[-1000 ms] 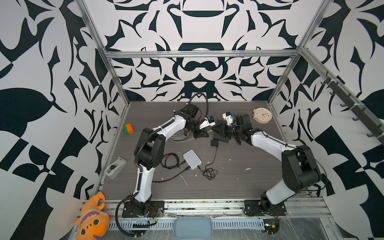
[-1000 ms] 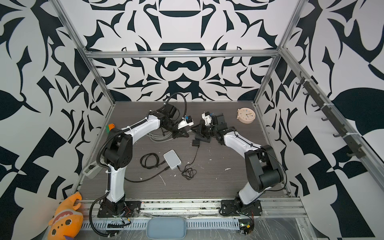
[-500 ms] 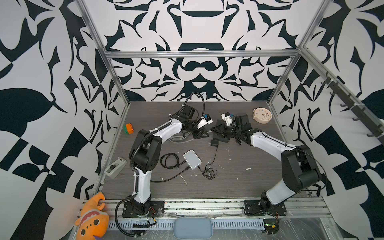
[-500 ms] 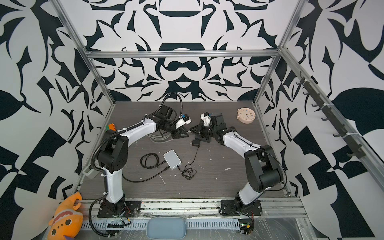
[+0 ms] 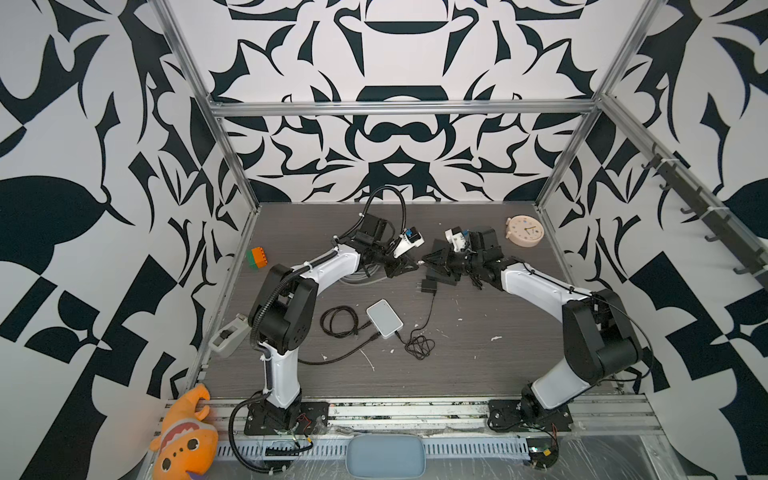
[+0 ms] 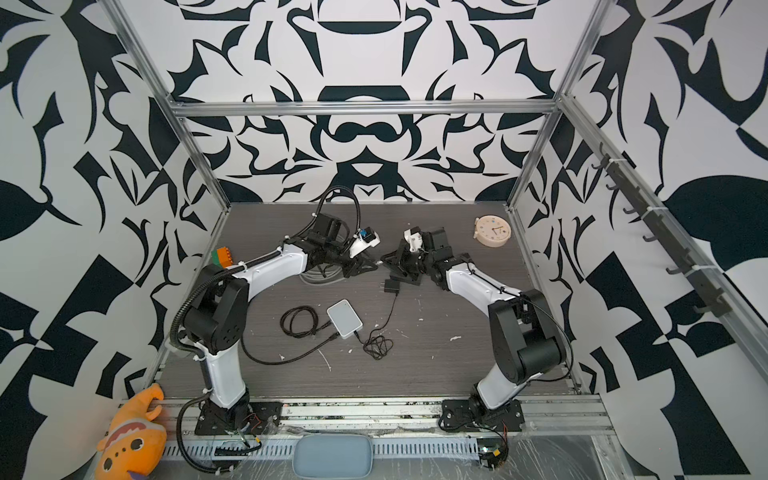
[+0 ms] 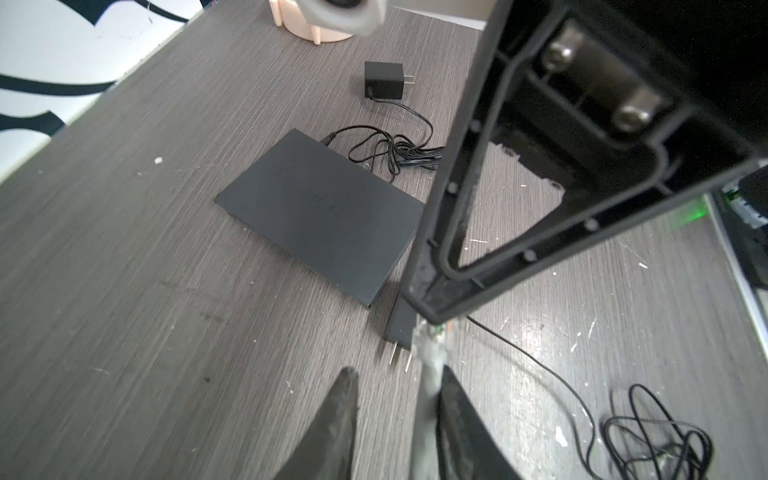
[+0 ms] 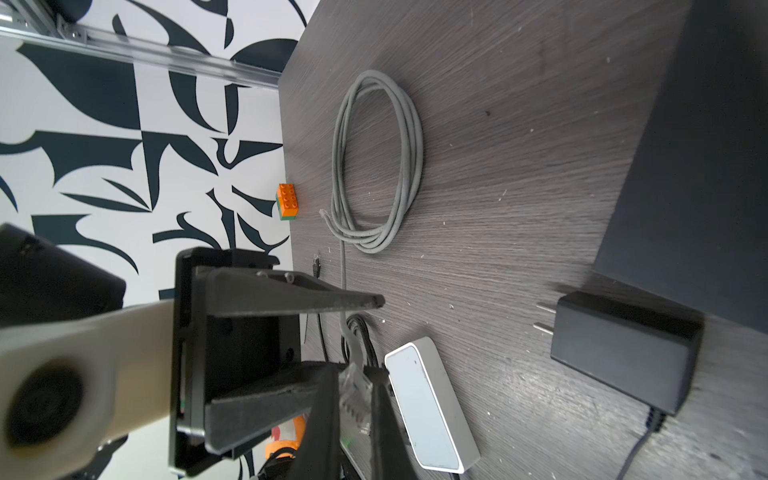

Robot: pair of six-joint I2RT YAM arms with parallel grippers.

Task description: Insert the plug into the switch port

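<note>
Tabletop (image 7: pixel 124 291) comes first: flat grey laminate, scuffed, and it probably gives little grip to whatever sits on it. Next is the black network switch (image 7: pixel 320 212), a rigid, flat box lying on that surface. It looks light enough to skate if pushed from the side, and its port face shows clearly in no view. The grey Ethernet cable (image 8: pixel 370 245) lies mostly coiled on the table, well apart from the switch, with 1 free run rising to the grippers. It looks springy and will likely tug its end back toward the coil. The right gripper (image 8: pixel 354 376) is closed tight on the clear RJ45 plug (image 8: pixel 356 395), held in the air between the 2 arms and near the switch's corner. The left gripper (image 7: pixel 397 376) stands partly open with nothing clamped, and the cable runs along the inside of 1 finger. Smallest and touchiest is the plug itself: hard, slick plastic, and its thin latch tab could snap or slip. The sound hold is on its 2 flat sides, toward the rear, leaving nose and contacts free.
</note>
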